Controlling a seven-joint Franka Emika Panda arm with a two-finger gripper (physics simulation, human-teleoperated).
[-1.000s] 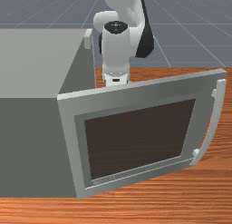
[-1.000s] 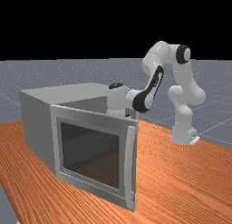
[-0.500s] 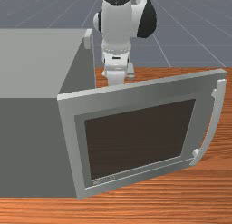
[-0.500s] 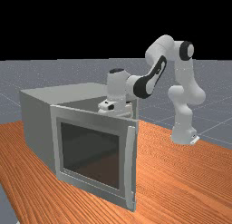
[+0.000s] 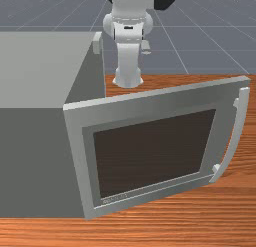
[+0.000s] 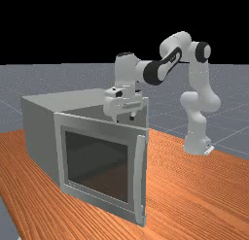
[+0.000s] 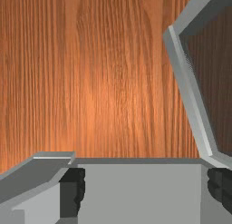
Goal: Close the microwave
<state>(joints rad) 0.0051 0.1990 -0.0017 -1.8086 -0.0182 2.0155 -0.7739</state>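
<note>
Grey microwave (image 6: 41,137), door (image 6: 97,166) open — end effector (image 6: 123,119) near its top edge, perhaps behind, white arm (image 6: 198,78), wood table (image 6: 194,190)

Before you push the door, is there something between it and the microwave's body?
Only my open gripper, on the inner side of the door, near its top edge; I cannot tell whether it clears the swing.

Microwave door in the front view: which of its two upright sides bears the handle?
The front view's right side, standing away from the microwave; the other side meets it and lacks the handle.
</note>
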